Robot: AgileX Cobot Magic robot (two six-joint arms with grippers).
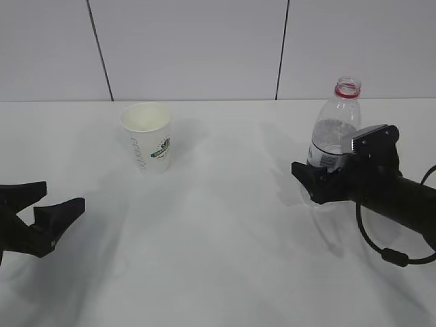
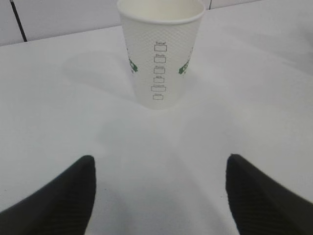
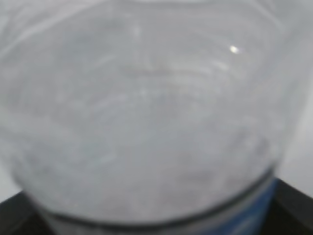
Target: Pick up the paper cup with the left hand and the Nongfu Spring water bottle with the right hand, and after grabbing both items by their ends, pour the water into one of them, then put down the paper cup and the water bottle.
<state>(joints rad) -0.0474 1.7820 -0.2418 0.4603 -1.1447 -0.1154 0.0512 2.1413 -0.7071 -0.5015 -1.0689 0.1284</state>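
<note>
White surface [image 1: 218, 225], white panelled wall [image 1: 191, 48] behind with dark seams. Paper cup [image 1: 147, 137] stands upright on the surface, green logo on its side, cream inside; in the left wrist view it sits ahead of the jaws, centred between the two fingers, well apart from them. Left hand [image 1: 42, 204] low over the surface, jaws apart, nothing between them. Nongfu Spring water bottle [image 1: 334, 129] upright, red neck ring, no cap. Right hand [image 1: 315, 178] is at the bottle's lower body, jaws wide apart around it; whether the pads actually touch the plastic, can't tell. Right wrist view is filled by the bottle wall, blurred, with a blue-edged label strip at the bottom. Water visible in the bottle. Cup and bottle well apart.
</note>
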